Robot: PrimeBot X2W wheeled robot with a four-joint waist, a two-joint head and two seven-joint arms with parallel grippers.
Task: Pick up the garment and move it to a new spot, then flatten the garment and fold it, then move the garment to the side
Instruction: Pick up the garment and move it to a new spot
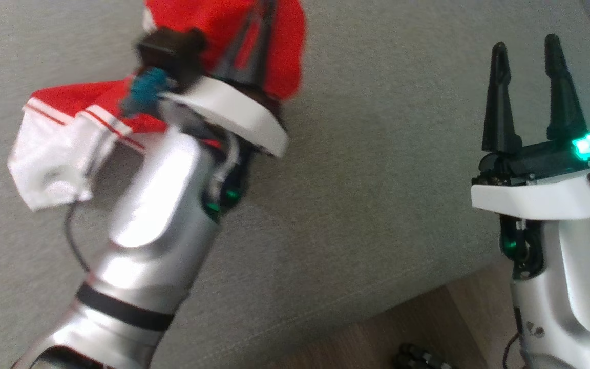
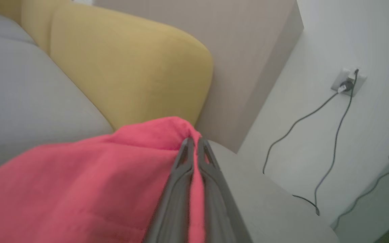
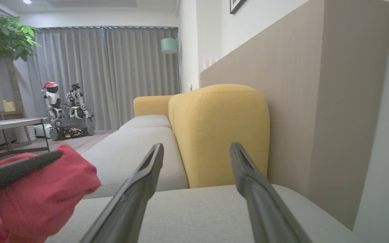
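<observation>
The grey sofa seat takes up most of the head view, with a strip of wooden floor at its lower edge; the right wrist view shows its yellow backrest rising behind the cushion. The garment, red with a white, red-striped band at one end, is over the left part of the seat, bunched at the top of the head view and trailing down and to the left to its white end. That is how its long axis runs, slanting away from the pinch point. Whether the white end rests on the cushion or hangs just above it cannot be told. The left arm is the nearer one by far, since it carries the cloth. The left gripper is pressed tight on a fold of the red fabric, which wraps its fingers on both sides. The right gripper stands well apart to the right with its fingers spread wide, holding nothing and touching nothing, above bare cushion. The carrying step looks to be under way. Flattening will likely need the free right gripper to cross leftward to the loose white end.
</observation>
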